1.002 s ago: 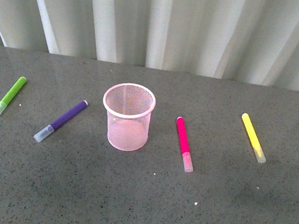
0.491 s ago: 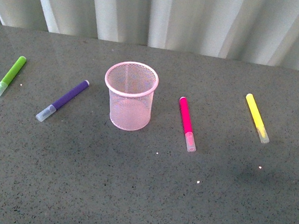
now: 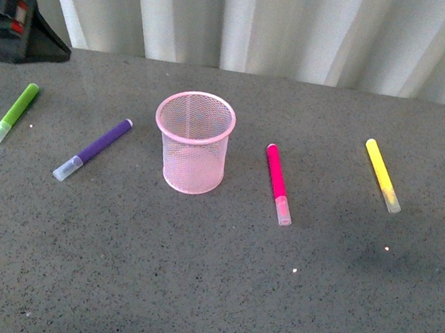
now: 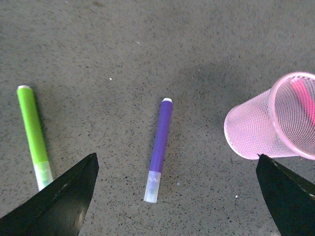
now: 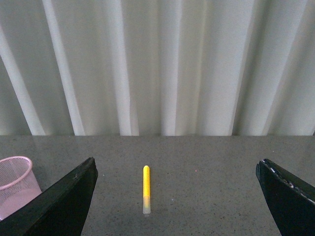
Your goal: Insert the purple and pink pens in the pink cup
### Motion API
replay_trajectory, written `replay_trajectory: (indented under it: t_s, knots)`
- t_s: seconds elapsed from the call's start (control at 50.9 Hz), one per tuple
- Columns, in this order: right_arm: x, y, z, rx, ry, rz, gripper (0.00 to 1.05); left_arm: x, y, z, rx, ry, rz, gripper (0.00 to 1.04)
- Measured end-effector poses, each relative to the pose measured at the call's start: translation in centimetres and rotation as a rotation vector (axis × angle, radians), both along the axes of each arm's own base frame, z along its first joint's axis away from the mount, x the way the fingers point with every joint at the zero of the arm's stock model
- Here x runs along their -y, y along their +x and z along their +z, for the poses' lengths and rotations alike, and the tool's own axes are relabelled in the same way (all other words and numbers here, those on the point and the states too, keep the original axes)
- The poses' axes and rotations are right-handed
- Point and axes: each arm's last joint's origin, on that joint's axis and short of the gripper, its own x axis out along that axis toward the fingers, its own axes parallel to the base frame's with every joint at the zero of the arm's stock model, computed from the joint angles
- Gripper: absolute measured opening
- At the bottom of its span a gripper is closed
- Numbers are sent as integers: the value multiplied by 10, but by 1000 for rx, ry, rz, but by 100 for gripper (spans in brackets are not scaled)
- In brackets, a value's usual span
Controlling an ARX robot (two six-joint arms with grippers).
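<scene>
Grey tabletop (image 3: 208, 293): my left arm (image 3: 18, 19) newly enters upper left, left gripper (image 4: 175, 156) and right gripper (image 5: 175, 161) spread wide, empty, apparently starting for the purple pen (image 4: 160, 142).

You see the right pincer (image 5: 176, 163) spread wide, a yellow marker (image 5: 145, 189) lying on the counter (image 5: 211, 196) ahead, the pink cup (image 5: 15, 184) standing well apart from it.

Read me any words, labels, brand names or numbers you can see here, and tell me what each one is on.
No readable text anywhere.
The red patch on the left arm: possibly a label, too blurred to read.
No print visible on the purple pen, pink pen, lime-green marker, yellow marker or pink cup.
</scene>
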Motion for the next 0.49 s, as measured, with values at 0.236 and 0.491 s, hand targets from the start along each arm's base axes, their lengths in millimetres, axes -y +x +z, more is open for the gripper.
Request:
replay_trajectory:
  t_s: [0.236, 0.491]
  knots:
    - [0, 0, 0, 0, 0, 0, 98, 5, 21, -41, -68, 157, -196, 98]
    - [0, 0, 0, 0, 0, 0, 98, -5, 45, -67, -88, 285, -228, 98]
